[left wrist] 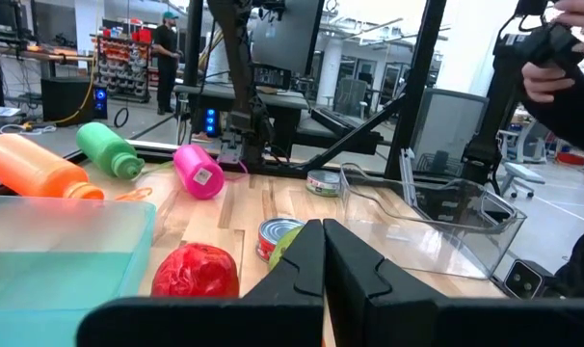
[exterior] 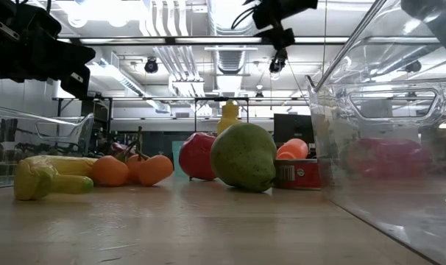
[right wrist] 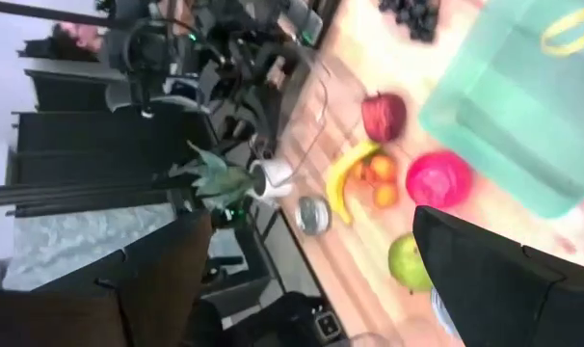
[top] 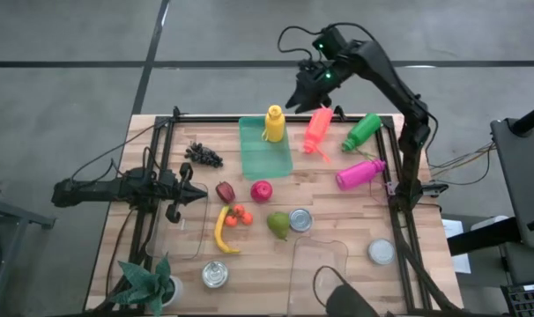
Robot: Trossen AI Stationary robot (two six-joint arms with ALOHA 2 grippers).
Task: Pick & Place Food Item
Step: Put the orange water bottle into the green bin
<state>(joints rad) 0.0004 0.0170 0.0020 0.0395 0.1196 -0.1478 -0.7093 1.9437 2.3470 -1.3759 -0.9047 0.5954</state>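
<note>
Food lies mid-table: a green pear (top: 278,224), a yellow banana (top: 221,231), small orange tomatoes (top: 239,214), a red round fruit (top: 261,191), a dark red apple (top: 225,191) and dark grapes (top: 203,155). In the low view the pear (exterior: 243,156) rests on its side. My right gripper (top: 302,90) hangs open, high above the table's far edge, with nothing between its fingers (right wrist: 504,280). At the table's left side my left gripper (top: 194,195) is shut and level, its closed fingertips (left wrist: 323,231) empty.
A teal tray (top: 265,148) carries a yellow bottle (top: 274,123). Orange (top: 317,129), green (top: 362,132) and magenta (top: 360,173) bottles lie at the far right. A can (top: 300,219) stands by the pear. Clear bins (top: 318,264) (top: 183,224), two tins (top: 215,274) (top: 381,252) and a plant (top: 148,282) are nearer.
</note>
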